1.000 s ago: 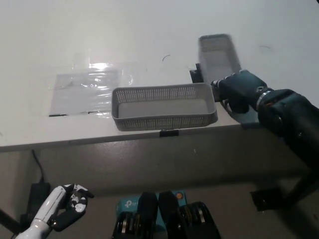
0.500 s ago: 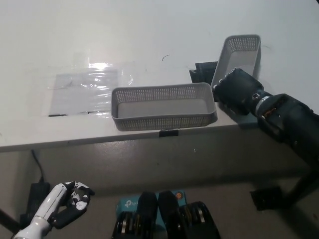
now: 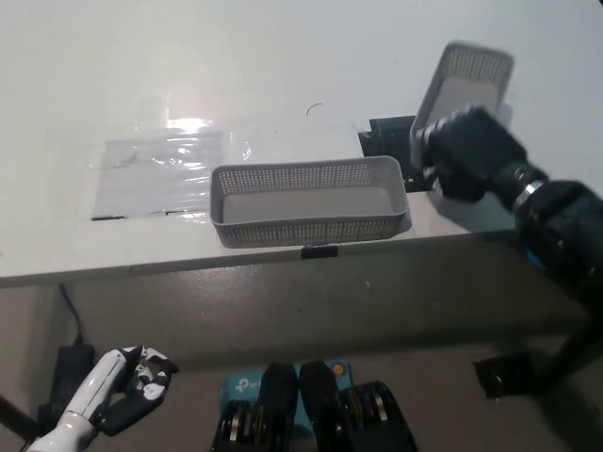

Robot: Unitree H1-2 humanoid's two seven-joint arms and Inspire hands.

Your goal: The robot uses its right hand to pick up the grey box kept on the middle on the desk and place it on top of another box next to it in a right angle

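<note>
I see the right hand closed on the near end of the grey box, tilted above the desk; light, stiff mesh, likely slippery, so rim grip suits.

I'm at a lab or office bench: a plain white desk, a clear plastic sheet taped near its front edge, cables (and a boxed router) on the floor below.

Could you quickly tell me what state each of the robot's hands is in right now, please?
Left hand: white, low beside the body, holding nothing; nearly shut.
Right hand: black, shut on the grey perforated plastic box, lifted and tilted.
</note>
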